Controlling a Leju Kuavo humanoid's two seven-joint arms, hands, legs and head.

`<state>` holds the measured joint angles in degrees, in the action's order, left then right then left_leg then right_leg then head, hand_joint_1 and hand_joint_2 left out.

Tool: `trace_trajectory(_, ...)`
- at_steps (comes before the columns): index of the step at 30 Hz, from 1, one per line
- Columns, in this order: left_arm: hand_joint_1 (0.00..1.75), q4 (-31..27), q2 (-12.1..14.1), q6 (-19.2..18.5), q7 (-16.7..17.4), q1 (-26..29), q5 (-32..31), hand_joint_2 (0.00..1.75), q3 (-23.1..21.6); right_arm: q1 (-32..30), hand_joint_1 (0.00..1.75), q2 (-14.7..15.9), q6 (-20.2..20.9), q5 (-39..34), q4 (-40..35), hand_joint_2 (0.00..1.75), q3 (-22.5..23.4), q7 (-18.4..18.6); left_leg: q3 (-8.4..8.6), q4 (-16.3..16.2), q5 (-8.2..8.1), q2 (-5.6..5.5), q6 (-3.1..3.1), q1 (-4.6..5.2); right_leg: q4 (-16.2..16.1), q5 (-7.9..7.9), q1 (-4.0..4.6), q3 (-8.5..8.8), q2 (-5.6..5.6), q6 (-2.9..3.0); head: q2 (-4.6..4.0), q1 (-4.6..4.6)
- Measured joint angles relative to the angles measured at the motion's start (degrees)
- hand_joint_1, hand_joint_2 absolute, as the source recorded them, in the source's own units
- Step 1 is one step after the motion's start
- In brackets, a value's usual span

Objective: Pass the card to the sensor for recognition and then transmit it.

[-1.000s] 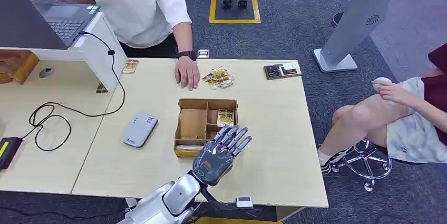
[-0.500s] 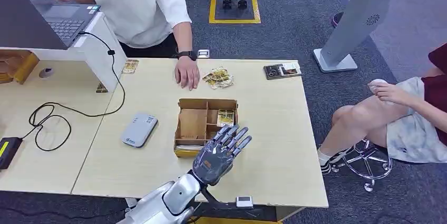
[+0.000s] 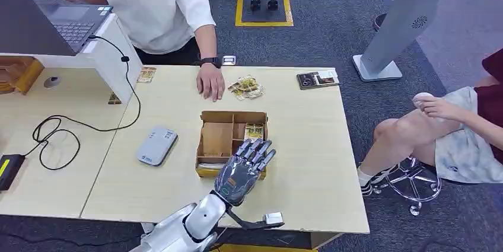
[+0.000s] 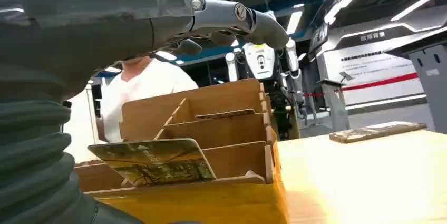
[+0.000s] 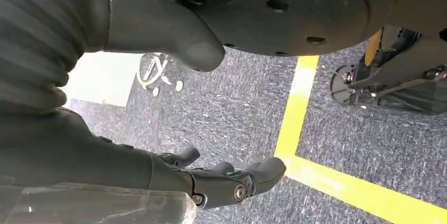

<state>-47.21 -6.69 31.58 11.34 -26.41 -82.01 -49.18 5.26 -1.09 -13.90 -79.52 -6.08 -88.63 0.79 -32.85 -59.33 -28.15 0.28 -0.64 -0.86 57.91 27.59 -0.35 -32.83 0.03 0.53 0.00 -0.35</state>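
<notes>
A brown wooden divided box (image 3: 220,139) stands mid-table, with a printed card (image 3: 254,131) in its far right compartment. My left hand (image 3: 243,171) hovers over the box's near right corner, fingers spread and holding nothing. In the left wrist view a card (image 4: 155,161) leans in the near slot of the box (image 4: 221,129), just below my fingers (image 4: 232,16). The grey-white card sensor (image 3: 156,144) lies flat to the left of the box. My right hand (image 5: 211,182) hangs over the carpet with nothing in it, its fingers loosely extended.
A person in a white shirt sits at the far edge, one hand (image 3: 210,81) flat on the table beside a pile of cards (image 3: 245,87). A dark booklet (image 3: 318,79) lies far right. A laptop (image 3: 71,24) and a cable (image 3: 53,133) are on the left. Another person (image 3: 451,127) sits at right.
My left hand has moved slightly down and left, closer over the box's near edge. The seated person's hand sank a little.
</notes>
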Motion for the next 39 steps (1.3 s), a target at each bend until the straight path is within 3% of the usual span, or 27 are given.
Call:
trace_trajectory(9,0.00,0.07,0.00,1.44,1.84,0.07,0.09,1.75,0.02,-0.02,0.00,0.00,-0.02,-0.31,0.00,1.75,0.00,0.00,0.00,0.00,0.00,0.00,0.00,0.00,0.00,0.00,0.00,0.00,0.00,0.00,0.00,0.00)
trace_trajectory(10,0.40,0.07,0.00,1.82,1.90,0.13,0.42,1.75,0.00,-0.02,0.00,-0.02,-0.04,-0.33,0.00,1.75,0.00,0.00,0.00,0.00,0.00,0.00,0.00,0.00,0.00,0.00,0.00,0.00,0.00,0.00,0.00,0.00)
trace_trajectory(11,1.62,0.07,0.00,2.12,1.94,0.25,0.81,1.75,0.02,-0.02,0.00,-0.02,-0.07,-0.37,0.00,1.75,0.00,0.00,-0.01,0.00,0.00,0.00,0.00,0.00,0.00,0.00,0.00,0.00,0.00,0.00,0.00,0.00)
trace_trajectory(12,1.75,0.04,0.00,2.41,1.95,0.37,1.27,1.75,0.00,-0.03,0.00,-0.02,-0.09,-0.39,0.00,1.75,0.00,0.00,-0.01,0.00,0.00,0.00,0.00,0.00,0.00,0.00,0.00,0.00,0.00,0.00,0.00,0.00)
trace_trajectory(33,1.75,-0.79,0.26,3.10,0.66,1.80,0.20,1.75,0.15,-0.10,0.00,-0.02,-0.11,-1.07,0.00,1.75,0.00,-0.04,-0.02,0.00,0.00,-0.01,0.00,0.00,0.00,0.00,0.00,0.00,-0.02,0.00,0.00,0.00)
trace_trajectory(39,1.75,-0.79,0.57,4.83,-0.13,2.10,0.53,1.75,0.13,-0.10,0.00,-0.02,-0.11,-1.05,0.00,1.75,0.00,-0.04,-0.02,0.01,0.00,-0.01,0.00,0.00,0.00,0.00,0.00,0.00,-0.02,0.00,0.00,0.00)
